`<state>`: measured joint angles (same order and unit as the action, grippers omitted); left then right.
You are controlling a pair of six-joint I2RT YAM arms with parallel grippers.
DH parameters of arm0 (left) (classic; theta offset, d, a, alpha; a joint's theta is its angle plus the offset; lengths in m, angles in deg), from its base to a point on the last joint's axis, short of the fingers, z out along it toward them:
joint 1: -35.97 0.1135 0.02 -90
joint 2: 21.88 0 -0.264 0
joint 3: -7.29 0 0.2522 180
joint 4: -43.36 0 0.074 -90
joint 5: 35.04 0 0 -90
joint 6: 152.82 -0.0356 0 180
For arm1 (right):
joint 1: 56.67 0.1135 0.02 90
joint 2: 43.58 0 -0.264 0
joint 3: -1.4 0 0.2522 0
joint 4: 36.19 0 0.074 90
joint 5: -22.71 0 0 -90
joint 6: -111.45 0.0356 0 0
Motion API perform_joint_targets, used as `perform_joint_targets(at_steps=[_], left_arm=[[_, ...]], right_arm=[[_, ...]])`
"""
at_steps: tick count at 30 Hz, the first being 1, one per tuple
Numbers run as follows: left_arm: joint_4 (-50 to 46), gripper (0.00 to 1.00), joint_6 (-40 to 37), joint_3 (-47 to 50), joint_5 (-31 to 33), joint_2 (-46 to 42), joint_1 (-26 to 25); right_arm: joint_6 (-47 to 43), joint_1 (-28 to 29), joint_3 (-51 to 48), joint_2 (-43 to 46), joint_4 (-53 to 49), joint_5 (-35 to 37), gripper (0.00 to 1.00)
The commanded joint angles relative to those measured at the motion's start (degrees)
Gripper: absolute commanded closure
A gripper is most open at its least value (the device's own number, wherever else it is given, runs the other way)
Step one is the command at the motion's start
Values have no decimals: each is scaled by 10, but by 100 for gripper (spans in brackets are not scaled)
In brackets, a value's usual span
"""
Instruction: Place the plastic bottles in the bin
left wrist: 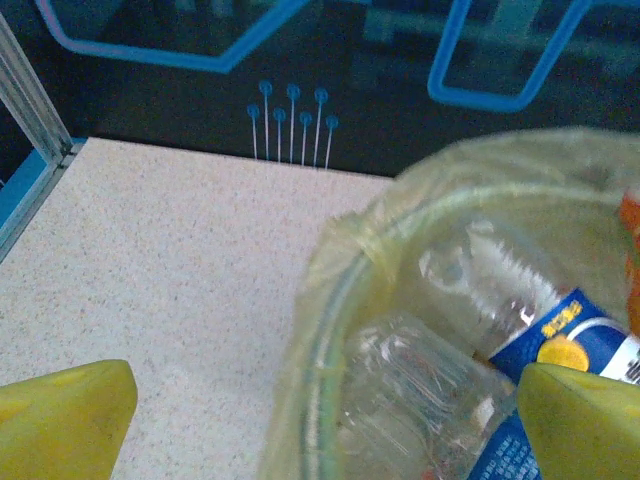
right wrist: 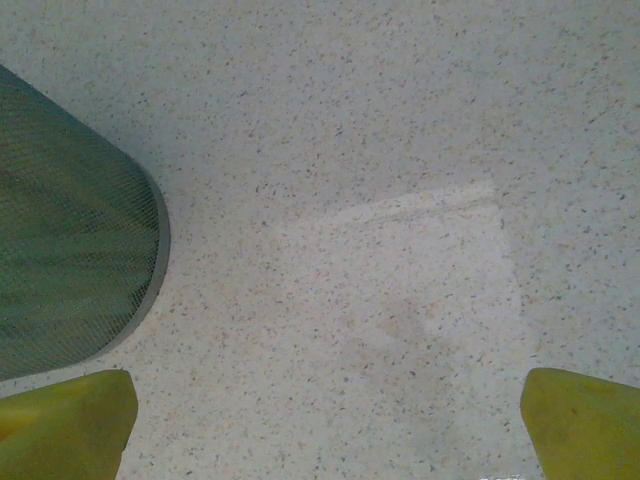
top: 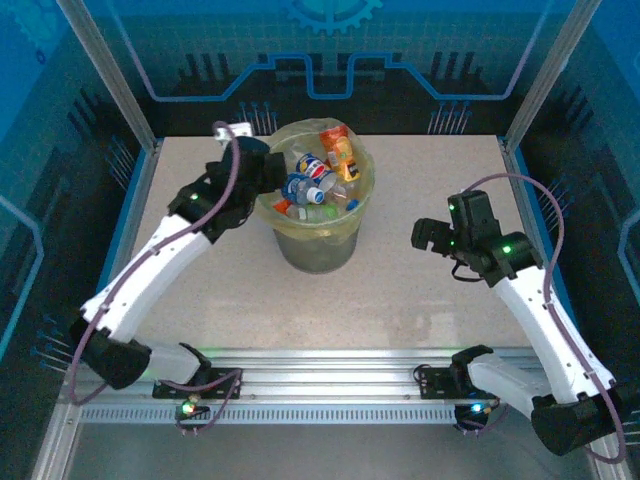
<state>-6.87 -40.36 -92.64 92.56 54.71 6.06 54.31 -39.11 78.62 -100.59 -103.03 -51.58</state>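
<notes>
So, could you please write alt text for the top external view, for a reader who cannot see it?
A bin full of bottles stands in the middle of a table. The open left gripper hangs at the bin's left rim, and the open right gripper hovers over bare table to the bin's right.

Left wrist view: bin [left wrist: 322, 340] cut off at right and bottom edges; blue label [left wrist: 575, 335] print blurred, unreadable. Top view: lower plastic bottles [top: 312, 190] buried, count unclear.

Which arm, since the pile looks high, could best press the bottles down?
Left, probably: the left gripper hangs open at the rim of the bin above the bottles; the right gripper stands apart.
</notes>
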Motion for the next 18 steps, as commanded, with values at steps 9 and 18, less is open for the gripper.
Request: perform_joint_targets(at_steps=[9,18], left_arm=[[146,1,51,241,6,-221,82],[276,1,10,446,62,-336,91]], right_arm=[[-67,-8,-50,96,62,58,0],[-109,-8,-182,190,188,82,0]])
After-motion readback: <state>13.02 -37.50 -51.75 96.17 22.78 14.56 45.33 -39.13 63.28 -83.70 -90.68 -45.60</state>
